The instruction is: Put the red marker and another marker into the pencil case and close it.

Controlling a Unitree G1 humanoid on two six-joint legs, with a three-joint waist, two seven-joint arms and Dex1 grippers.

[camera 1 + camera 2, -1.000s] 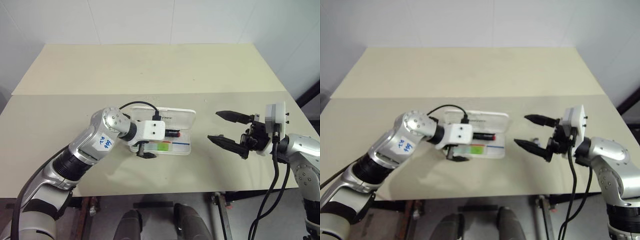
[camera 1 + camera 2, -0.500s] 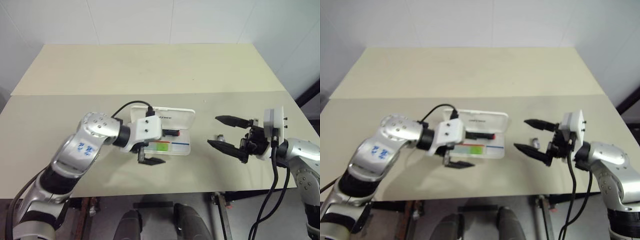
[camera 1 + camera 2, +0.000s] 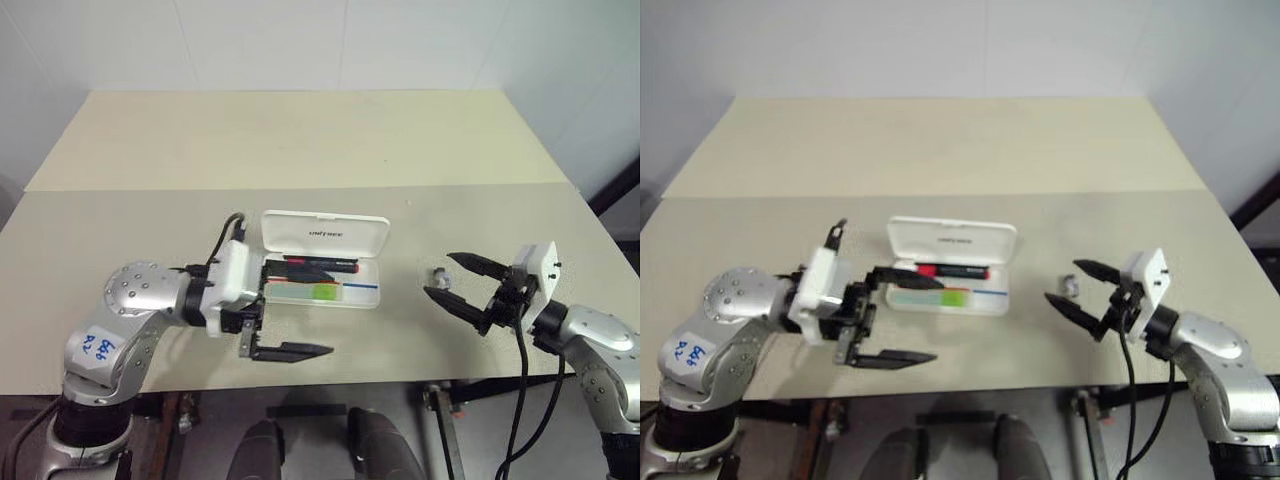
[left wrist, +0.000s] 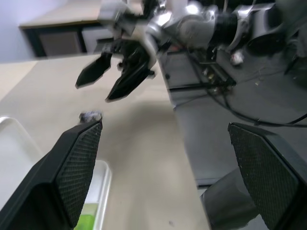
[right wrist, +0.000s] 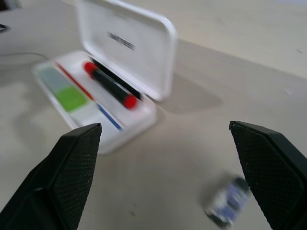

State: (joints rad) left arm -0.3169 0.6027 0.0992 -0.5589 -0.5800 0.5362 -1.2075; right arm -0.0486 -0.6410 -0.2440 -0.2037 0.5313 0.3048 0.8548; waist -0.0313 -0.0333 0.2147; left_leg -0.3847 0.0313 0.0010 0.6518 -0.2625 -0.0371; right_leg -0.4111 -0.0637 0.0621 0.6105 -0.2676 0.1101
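Note:
The white pencil case (image 3: 370,297) lies open at the middle of the table, its lid (image 3: 325,232) standing up behind the tray. Inside, the red marker (image 3: 318,266) lies along the back. A flat lime-green piece lies in front of it beside the red and blue stripes. My left gripper (image 3: 937,320) hangs open just left of and nearer than the case, pointing right, with nothing between its fingers. To the right of the case, my right gripper (image 3: 440,276) is open and empty, pointing left toward it.
A small silver-and-blue object (image 5: 225,203) lies on the table between the case and the right gripper's fingertips (image 3: 452,258). The table's near edge (image 3: 380,378) runs just below both grippers. The far half of the table (image 3: 300,130) is bare.
My left gripper has pulled back from over the case toward the near edge and turned to point right, uncovering the red marker. The right gripper has sunk lower and drifted right.

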